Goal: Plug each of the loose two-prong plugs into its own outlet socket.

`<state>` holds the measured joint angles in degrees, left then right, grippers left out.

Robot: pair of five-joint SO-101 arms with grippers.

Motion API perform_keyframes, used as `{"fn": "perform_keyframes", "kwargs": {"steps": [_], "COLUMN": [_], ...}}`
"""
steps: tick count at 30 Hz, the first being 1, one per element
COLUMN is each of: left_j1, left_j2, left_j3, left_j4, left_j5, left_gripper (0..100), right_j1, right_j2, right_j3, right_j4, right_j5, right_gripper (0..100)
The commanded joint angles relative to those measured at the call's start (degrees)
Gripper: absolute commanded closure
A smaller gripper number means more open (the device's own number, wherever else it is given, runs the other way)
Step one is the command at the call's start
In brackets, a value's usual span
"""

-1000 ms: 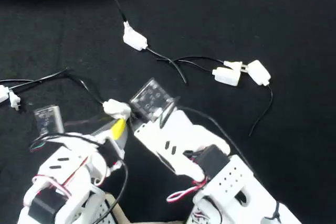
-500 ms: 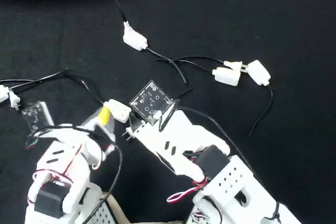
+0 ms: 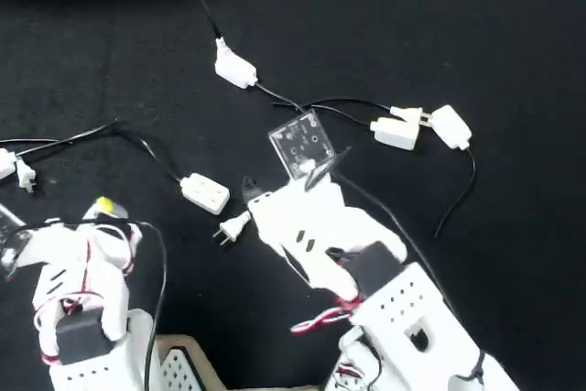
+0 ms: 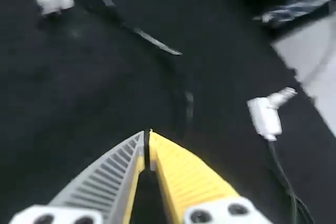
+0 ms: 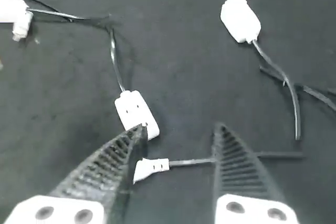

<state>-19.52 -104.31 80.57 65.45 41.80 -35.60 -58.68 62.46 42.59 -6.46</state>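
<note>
The high camera is looking steeply down over the table (image 3: 476, 34) from off my arms, which are entering at the lower edge of its frame. My right wrist camera is sitting just behind my right gripper (image 5: 179, 128), peering past it from close above the table at a socket (image 5: 136, 113) and a plug (image 5: 150, 169). The high view is sharing that pair, left of its centre. My left wrist camera is looking along my left gripper (image 4: 148, 134), low and tilted, across the table toward one edge.

Soft, even light falls on the black desk (image 3: 513, 43), leaving almost no shadows. The white socket (image 3: 205, 193) glares against it, and a brighter patch shows past the desk's edge.
</note>
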Motion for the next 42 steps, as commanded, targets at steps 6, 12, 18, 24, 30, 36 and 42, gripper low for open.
{"fn": "perform_keyframes", "kwargs": {"steps": [6,12,18,24,30,36,42], "left_j1": [-2.51,-2.42,-2.42,-2.42,-2.86,-3.74,-6.2], "left_j2": [-0.26,-0.26,-0.26,-0.26,-0.26,-0.26,-0.26], "left_j3": [1.19,1.71,1.71,1.71,1.71,1.36,1.19], "left_j4": [-0.18,-0.26,-0.26,-0.18,-0.09,-0.18,-0.26], "left_j5": [-0.7,-0.7,-0.7,-0.97,-3.08,-3.16,-3.16], "left_gripper": [97,97,97,97,97,97,97], "right_j1": [0.35,0.35,-1.58,-9.32,-8.26,-8.0,-8.7], "right_j2": [32.22,51.74,63.78,68.53,69.32,73.27,77.05], "right_j3": [-22.73,-43.3,-54.55,-55.43,-55.16,-55.6,-57.27], "right_j4": [6.24,22.33,30.15,29.27,28.66,28.84,28.92], "right_j5": [-8.09,-24.44,-31.47,-33.14,-38.86,-39.56,-42.29], "right_gripper": [84.6,84.6,84.6,84.6,84.5,84.5,84.5]}}
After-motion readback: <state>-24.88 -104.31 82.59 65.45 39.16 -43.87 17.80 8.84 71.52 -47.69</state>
